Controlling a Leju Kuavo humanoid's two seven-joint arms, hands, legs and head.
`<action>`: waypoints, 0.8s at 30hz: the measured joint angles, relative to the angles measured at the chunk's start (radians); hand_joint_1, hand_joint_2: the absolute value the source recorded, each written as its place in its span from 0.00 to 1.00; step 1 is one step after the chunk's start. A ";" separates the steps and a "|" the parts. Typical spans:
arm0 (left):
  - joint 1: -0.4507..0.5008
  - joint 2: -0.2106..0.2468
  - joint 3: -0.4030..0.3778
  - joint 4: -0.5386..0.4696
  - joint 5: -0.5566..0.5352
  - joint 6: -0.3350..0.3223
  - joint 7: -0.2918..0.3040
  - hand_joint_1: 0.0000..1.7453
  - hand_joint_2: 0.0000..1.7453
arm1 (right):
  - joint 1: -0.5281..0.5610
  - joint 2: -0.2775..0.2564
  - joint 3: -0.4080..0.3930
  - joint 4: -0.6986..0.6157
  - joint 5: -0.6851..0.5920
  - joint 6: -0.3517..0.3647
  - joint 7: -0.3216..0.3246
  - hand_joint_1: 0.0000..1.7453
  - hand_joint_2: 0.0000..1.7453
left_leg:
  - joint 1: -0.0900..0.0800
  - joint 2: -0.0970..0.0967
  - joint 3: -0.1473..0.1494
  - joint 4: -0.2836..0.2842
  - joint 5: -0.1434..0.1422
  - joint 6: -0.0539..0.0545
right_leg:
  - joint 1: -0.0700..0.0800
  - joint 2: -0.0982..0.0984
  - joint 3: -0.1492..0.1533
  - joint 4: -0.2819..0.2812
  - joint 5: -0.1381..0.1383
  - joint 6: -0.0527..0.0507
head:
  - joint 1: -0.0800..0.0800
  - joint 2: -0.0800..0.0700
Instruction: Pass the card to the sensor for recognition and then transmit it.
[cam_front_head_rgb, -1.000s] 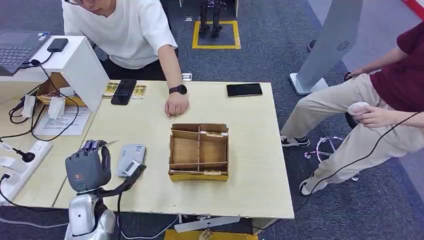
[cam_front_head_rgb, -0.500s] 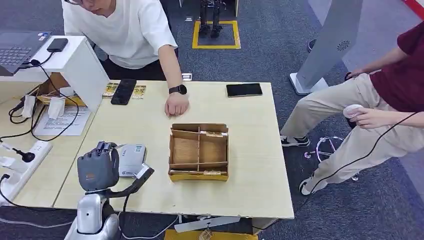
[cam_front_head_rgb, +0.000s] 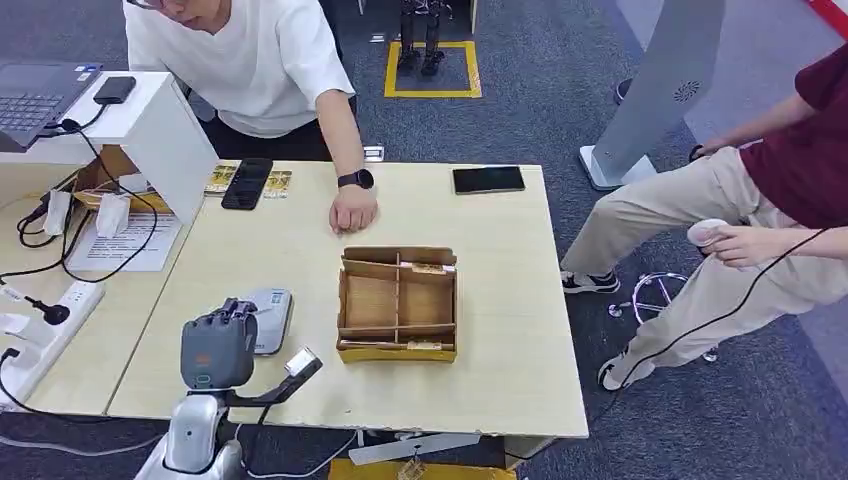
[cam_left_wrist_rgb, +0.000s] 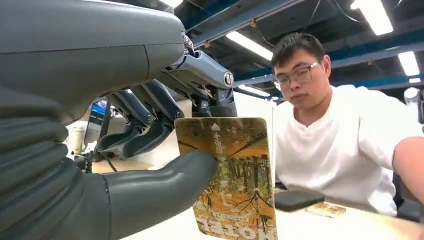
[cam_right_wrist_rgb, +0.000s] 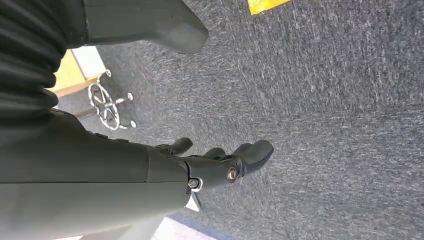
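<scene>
My left hand (cam_front_head_rgb: 218, 350) hovers low over the near left of the table, just in front of the grey card sensor (cam_front_head_rgb: 270, 315) and partly covering it. In the left wrist view the thumb (cam_left_wrist_rgb: 160, 187) and fingers pinch a card (cam_left_wrist_rgb: 235, 175) printed with an autumn forest, held upright and facing the camera. A brown cardboard box with compartments (cam_front_head_rgb: 398, 303) sits to the right of the sensor. My right hand (cam_right_wrist_rgb: 220, 160) hangs over grey carpet with its fingers apart and nothing in it.
A person in white leans on the far table edge, fist (cam_front_head_rgb: 353, 210) resting on the top. Two dark phones (cam_front_head_rgb: 488, 180) (cam_front_head_rgb: 247, 183) and loose cards (cam_front_head_rgb: 277, 184) lie at the back. A power strip (cam_front_head_rgb: 40, 330) lies left; a seated person (cam_front_head_rgb: 760, 230) is right.
My left hand has moved to the right and slightly toward the near edge, now covering the sensor's near left side. The box and the person's fist have not moved.
</scene>
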 joint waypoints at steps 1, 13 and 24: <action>0.000 0.000 0.000 0.002 0.000 0.000 0.000 1.00 1.00 | 0.000 0.000 0.000 0.000 0.000 0.000 0.000 0.00 1.00 | 0.000 0.000 0.000 0.000 0.000 0.000 | 0.000 0.000 0.000 0.000 0.000 0.000 | 0.000 0.000; 0.000 0.011 0.000 0.040 0.000 0.000 0.012 1.00 1.00 | 0.000 0.000 -0.003 0.000 -0.004 0.003 0.000 0.00 1.00 | 0.000 0.000 0.000 0.000 0.000 0.000 | 0.000 0.000 0.000 0.000 0.000 0.000 | 0.000 0.000; 0.001 0.015 0.000 0.072 0.000 0.000 0.009 1.00 1.00 | 0.000 0.000 -0.003 0.000 -0.004 0.011 0.000 0.00 1.00 | 0.000 0.000 0.000 0.000 0.000 0.000 | 0.000 0.000 0.000 0.000 0.000 0.000 | 0.000 0.000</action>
